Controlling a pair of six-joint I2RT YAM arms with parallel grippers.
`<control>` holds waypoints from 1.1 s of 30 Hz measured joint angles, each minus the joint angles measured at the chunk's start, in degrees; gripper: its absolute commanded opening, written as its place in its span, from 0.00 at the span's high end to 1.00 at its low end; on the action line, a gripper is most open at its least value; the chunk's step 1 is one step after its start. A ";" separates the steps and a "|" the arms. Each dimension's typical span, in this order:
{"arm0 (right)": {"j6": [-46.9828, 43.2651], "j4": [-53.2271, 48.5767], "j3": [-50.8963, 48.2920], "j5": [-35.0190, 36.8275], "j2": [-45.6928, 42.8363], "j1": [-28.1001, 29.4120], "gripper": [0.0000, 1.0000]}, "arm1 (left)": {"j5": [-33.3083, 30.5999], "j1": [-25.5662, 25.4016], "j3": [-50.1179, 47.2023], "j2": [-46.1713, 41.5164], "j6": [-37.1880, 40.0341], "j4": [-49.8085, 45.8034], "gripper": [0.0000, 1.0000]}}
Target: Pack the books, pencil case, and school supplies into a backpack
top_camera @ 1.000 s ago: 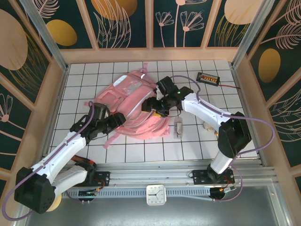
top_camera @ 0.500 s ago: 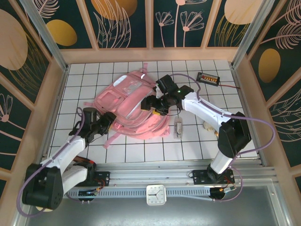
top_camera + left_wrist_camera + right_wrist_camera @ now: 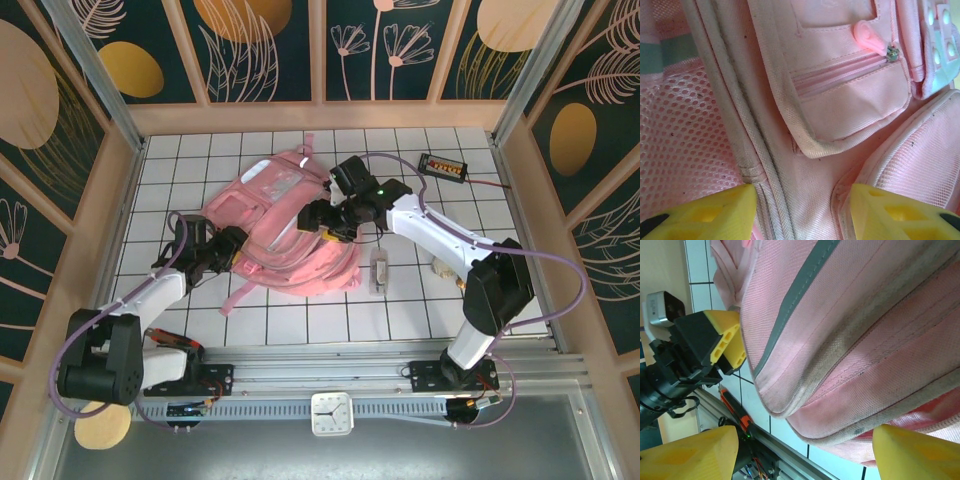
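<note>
The backpack [image 3: 285,225] is lying flat on the tiled table [image 3: 500,215], slightly left of the middle, with its front pockets facing up and its straps trailing toward the near edge. It is looking soft and floppy. The woven pink fabric is sagging into folds, and the mesh side panel [image 3: 685,135] is giving no stiffness at all. It will probably drape and slide rather than lift as one piece.

The left gripper [image 3: 228,243] is hanging at the backpack's near-left edge. Its yellow fingers [image 3: 715,212] are standing about half apart, straddling a corded seam [image 3: 747,150], with nothing clamped between them yet.

The right gripper [image 3: 320,217] is sitting over the middle of the bag. Its fingertips [image 3: 690,455] are spread part-way on either side of the bag's rounded side and are not visibly pinching anything.

The best holds are likely the firm parts:
- the thick piped seam, for a steady pinch;
- the rubbery zipper pull [image 3: 870,37] on the front pocket [image 3: 850,95], for opening;
- the edge beside the grey stripe [image 3: 800,300].

Loose cloth taken elsewhere would probably bunch up and slip out. A pale flat packet [image 3: 379,272] is lying just right of the bag.
</note>
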 measured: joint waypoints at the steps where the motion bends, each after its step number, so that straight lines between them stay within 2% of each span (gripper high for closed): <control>1: 0.00 0.00 0.00 0.02 0.00 0.00 0.28 | 0.28 0.02 0.00 0.31 0.00 0.17 0.48; 8: -0.02 -0.57 0.46 0.61 0.00 0.00 0.28 | 1.33 0.24 -0.39 0.74 0.22 0.63 0.46; 11: -0.26 -1.99 3.58 0.59 0.74 0.00 0.28 | 1.40 0.24 -1.14 -0.26 0.42 0.15 0.42; 17: -1.49 -1.62 8.96 -0.11 2.95 -0.31 0.28 | 1.51 0.24 -1.29 -0.31 0.83 -1.60 0.41; 21: -1.95 -1.62 8.96 -1.64 4.61 -1.29 0.28 | 1.05 0.24 -0.35 2.27 0.52 -1.51 0.52; 24: -2.43 -1.73 8.96 -2.21 5.42 -2.16 0.28 | 1.33 0.24 2.71 7.15 0.76 -1.73 0.66; 26: -3.23 -1.77 8.96 -2.40 5.42 -2.36 0.28 | 1.36 0.24 4.70 8.92 1.18 -2.16 0.82; 27: -3.63 -1.70 8.94 -2.34 5.35 -2.25 0.28 | 1.31 0.24 5.55 9.44 1.22 -2.16 0.99; 33: -4.04 -3.02 8.81 4.70 3.80 2.38 0.19 | 2.23 0.35 7.63 10.10 0.83 -2.91 1.00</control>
